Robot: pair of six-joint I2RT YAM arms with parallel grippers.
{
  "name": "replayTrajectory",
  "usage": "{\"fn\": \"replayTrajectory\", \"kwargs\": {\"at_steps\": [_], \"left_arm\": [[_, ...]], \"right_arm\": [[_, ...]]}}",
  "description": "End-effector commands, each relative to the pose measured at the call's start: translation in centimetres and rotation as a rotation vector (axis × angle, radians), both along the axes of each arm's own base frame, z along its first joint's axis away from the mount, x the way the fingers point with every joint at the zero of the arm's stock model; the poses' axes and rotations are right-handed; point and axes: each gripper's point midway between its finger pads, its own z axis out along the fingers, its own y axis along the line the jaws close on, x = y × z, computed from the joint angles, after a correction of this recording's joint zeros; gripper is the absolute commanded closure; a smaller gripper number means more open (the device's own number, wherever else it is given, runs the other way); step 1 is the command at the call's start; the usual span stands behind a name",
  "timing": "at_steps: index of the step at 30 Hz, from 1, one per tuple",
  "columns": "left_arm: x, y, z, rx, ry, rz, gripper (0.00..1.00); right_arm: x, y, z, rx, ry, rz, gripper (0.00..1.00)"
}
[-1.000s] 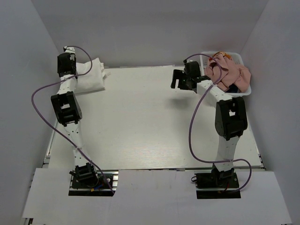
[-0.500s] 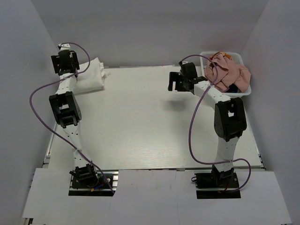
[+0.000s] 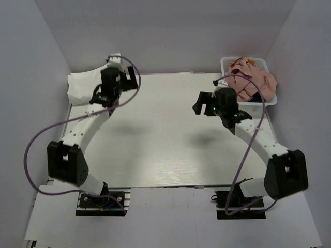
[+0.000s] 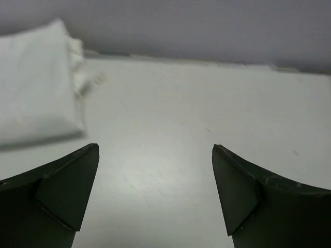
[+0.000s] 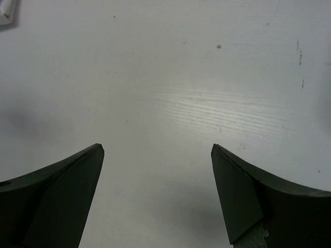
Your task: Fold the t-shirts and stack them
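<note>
Both arms [image 3: 85, 125] bend inward, left tool [image 4: 155, 146] and right tool [image 5: 156, 146] gaping.

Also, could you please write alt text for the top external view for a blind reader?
Two robot arms reach over a white table, the left gripper and right gripper both open and empty. A pile of folded white t-shirts lies at the far left corner; a pink t-shirt fills a white basket at the far right.

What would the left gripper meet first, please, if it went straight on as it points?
Most likely the back wall, above the table, though depth is unclear; the folded white t-shirts lie left of that line.
</note>
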Motion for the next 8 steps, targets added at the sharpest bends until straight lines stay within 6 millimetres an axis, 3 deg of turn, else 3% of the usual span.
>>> {"fn": "replayTrajectory", "kwargs": {"at_steps": [1, 2, 5, 6, 7, 8], "left_arm": [[-6.8, -2.2, -2.0, -0.171, 0.07, -0.038, 0.0], [-8.7, -3.0, -4.3, -0.183, 0.117, -0.053, 0.0], [-11.6, -2.7, -4.2, -0.214, 0.11, -0.057, 0.0], [-12.1, -2.8, -3.9, -0.219, 0.107, -0.054, 0.0], [-12.5, -2.7, -4.3, -0.216, 0.117, -0.052, 0.0], [-13.0, -2.5, -4.7, -0.21, 0.136, -0.05, 0.0]], "right_arm": [[-1.8, -0.7, 2.4, 0.078, -0.113, -0.025, 0.1], [-2.7, -1.3, 0.4, 0.064, -0.081, -0.041, 0.1], [-3.9, -2.3, 1.3, 0.078, -0.129, -0.067, 0.1], [-5.2, -1.8, 0.0, 0.091, -0.098, -0.03, 0.1], [-5.5, -1.9, 0.4, 0.105, -0.11, -0.026, 0.1], [-6.0, -1.8, -0.5, 0.114, -0.097, -0.019, 0.1]]}}
